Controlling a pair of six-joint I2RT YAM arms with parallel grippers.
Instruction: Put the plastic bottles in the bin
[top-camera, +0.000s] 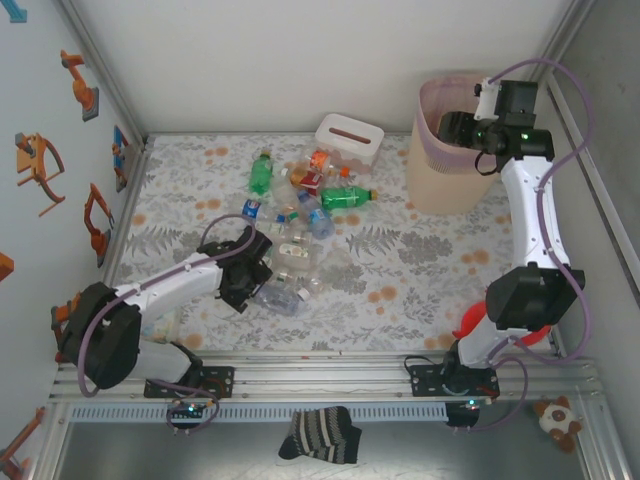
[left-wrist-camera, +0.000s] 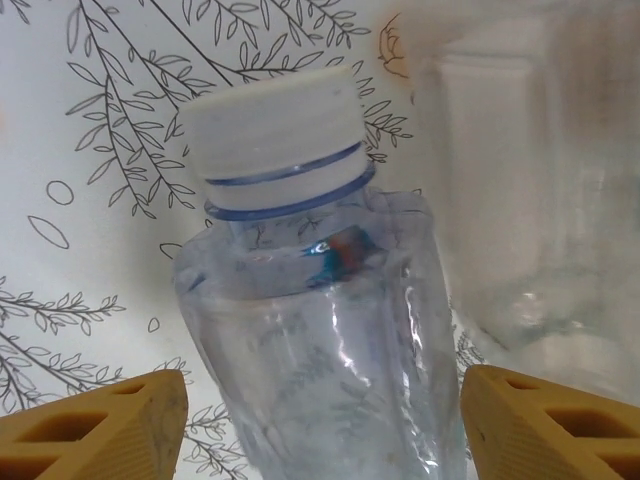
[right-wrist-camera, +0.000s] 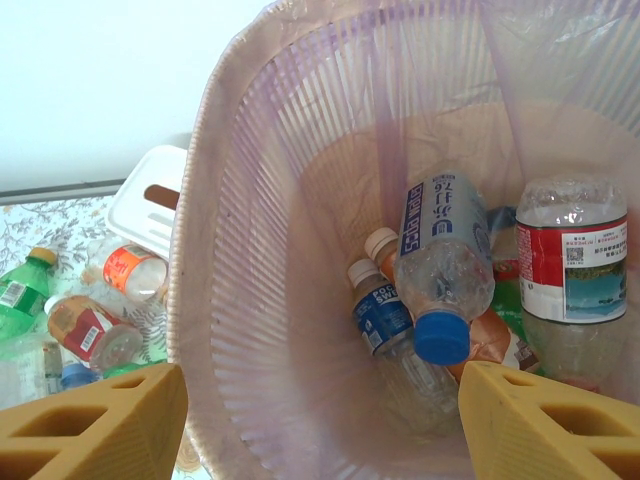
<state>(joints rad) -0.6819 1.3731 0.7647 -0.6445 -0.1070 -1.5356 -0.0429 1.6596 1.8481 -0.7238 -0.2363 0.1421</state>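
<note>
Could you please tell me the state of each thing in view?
Bin, upright, lined, several bottles inside.
Left pincer, straddling white-capped bottle, grip unclear.
White-capped bottle, capped, lying down.
Right pincer, open, empty, over bin.
Pile, bottles lying loose on table.

the clear bottle (left-wrist-camera: 320, 340) is thin glossy plastic, creased and catching highlights, with a smooth matt white plastic cap (left-wrist-camera: 275, 120). the tablecloth (top-camera: 400, 270) beneath looks matt, printed with leaves. the bin (top-camera: 440, 185) on the far right is beige plastic with fine ribs, lined with a thin translucent pink bag (right-wrist-camera: 400, 90). the near rails (top-camera: 330, 375) are dull brushed metal; the sock (top-camera: 320, 435) is striped knitted cloth.
</note>
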